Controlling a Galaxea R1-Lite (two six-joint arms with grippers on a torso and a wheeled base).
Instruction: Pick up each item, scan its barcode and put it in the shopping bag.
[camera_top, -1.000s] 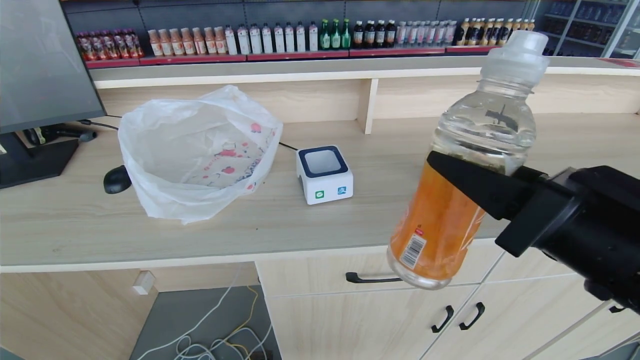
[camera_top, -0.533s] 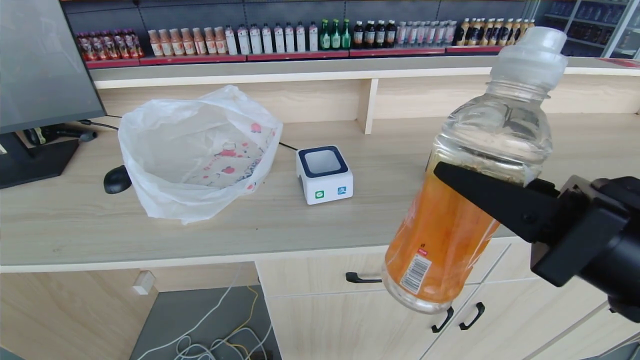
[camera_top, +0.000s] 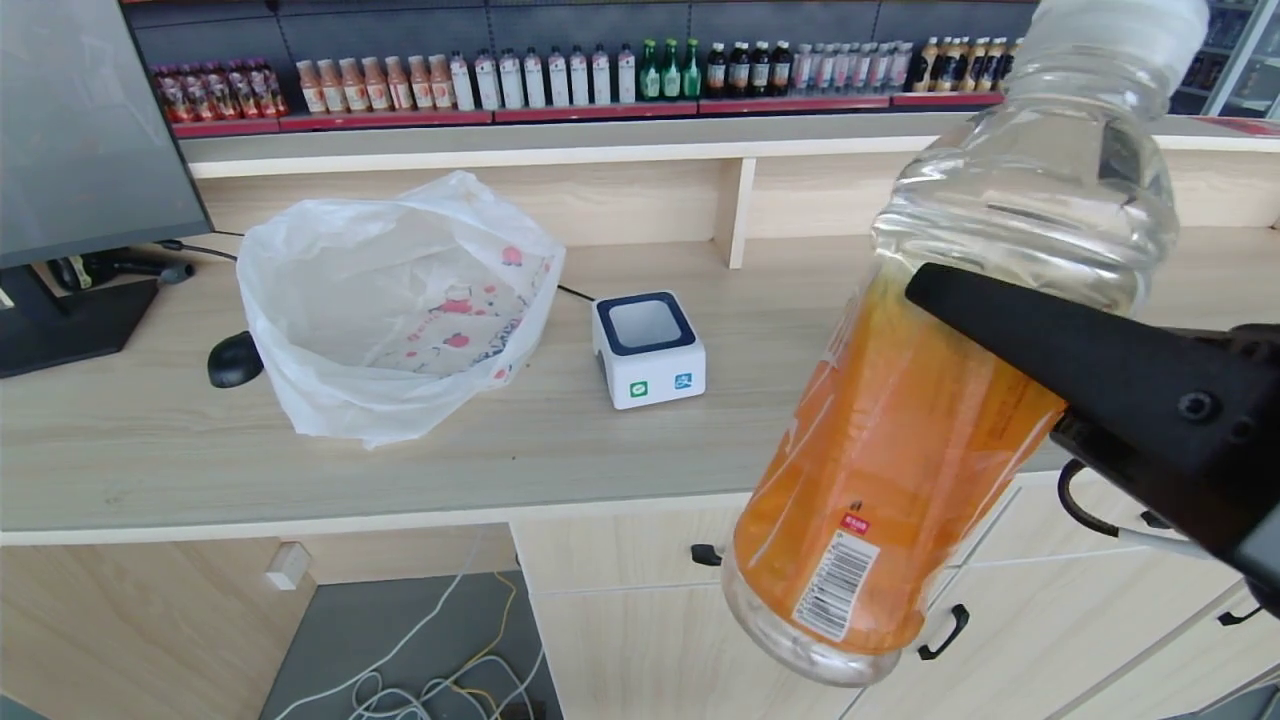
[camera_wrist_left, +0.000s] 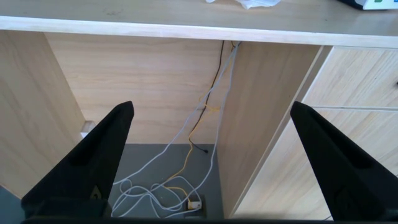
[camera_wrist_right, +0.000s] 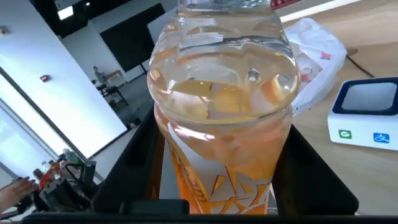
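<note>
Head view is showing the bottle (camera_top: 900, 420) of orange drink hanging tilted close to the camera, cap end up, its barcode (camera_top: 835, 585) facing out near the base. It is held up to the right of the scanner (camera_top: 648, 350) and well apart from the open shopping bag (camera_top: 390, 300) on the counter (camera_top: 150, 440). The right gripper (camera_top: 985, 320) is clenching the bottle around its middle, while the left gripper (camera_wrist_left: 211, 112) is hanging below the counter edge, fingers spread wide and holding nothing, above loose cables (camera_wrist_left: 168, 193).
</note>
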